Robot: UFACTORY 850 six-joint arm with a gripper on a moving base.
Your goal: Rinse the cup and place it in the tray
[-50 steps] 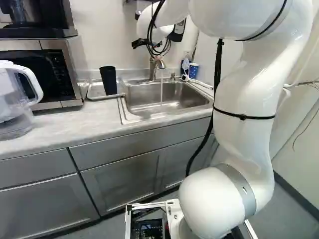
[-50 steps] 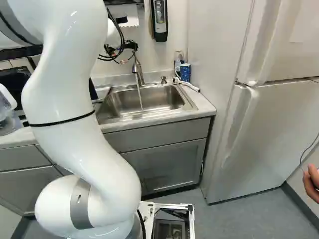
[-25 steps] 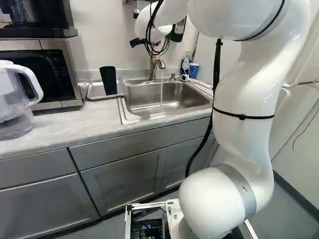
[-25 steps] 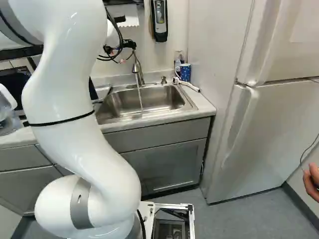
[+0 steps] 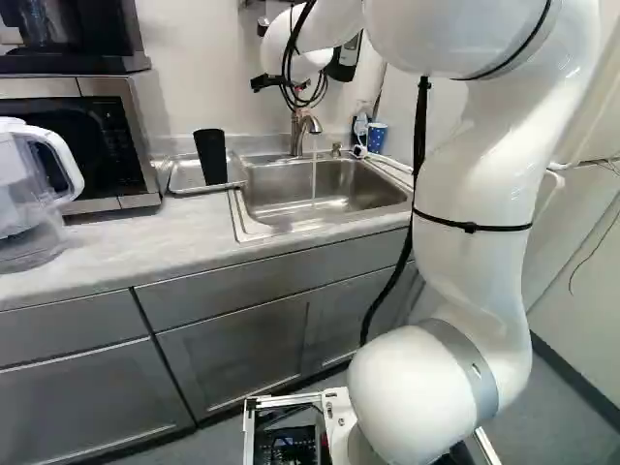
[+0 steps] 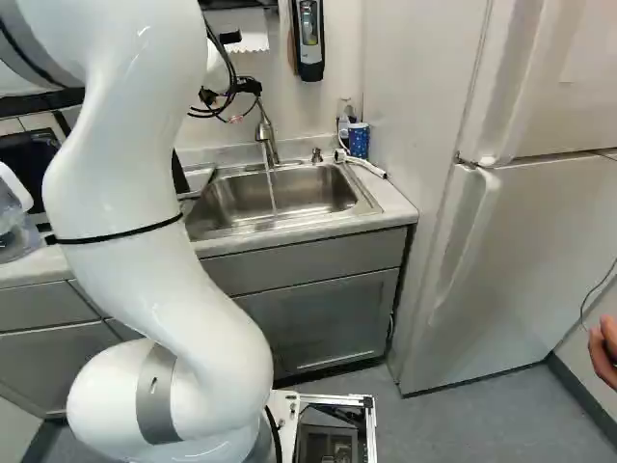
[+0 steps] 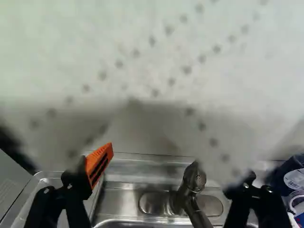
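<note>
"So, where has the black cup (image 5: 211, 157) ended up?"

"Standing in the metal tray (image 5: 176, 180), on the table (image 5: 145, 237) beside the sink (image 5: 334, 201). Look in the left base view: the tray sits just left of the basin, with the microwave (image 5: 124, 140) on its other side."

"And the fingers (image 5: 263, 84)?"

"They're high up, near the wall behind the sink, at the far end of the white arm (image 5: 475, 184). From the wrist view, the fingers are spread wide, one at each side. One shows its orange pad (image 7: 100, 164); on the other I can make out only the dark parts."

"What lies between them?"

"The faucet (image 7: 194, 183) shows in the gap, lower down, rising from its plate at the back of the sink. A pale surface (image 7: 166, 61) fills the way ahead, marked with slanting lines of blurred dark dots. I can't tell what it is."

"Is the tap running?"

"Yes, both base views show a thin stream of water (image 5: 314, 179) falling from the spout into the basin."

"I see another cup by the wall."

"That's the blue patterned cup (image 6: 359, 140). It's at the back corner of the table, near the fridge side, with a small bottle (image 6: 343, 123) just beside it and a white brush-like thing (image 6: 362, 164) lying in front. A clear pitcher (image 5: 29, 199) with a white handle stands at the left of the left base view."
</note>
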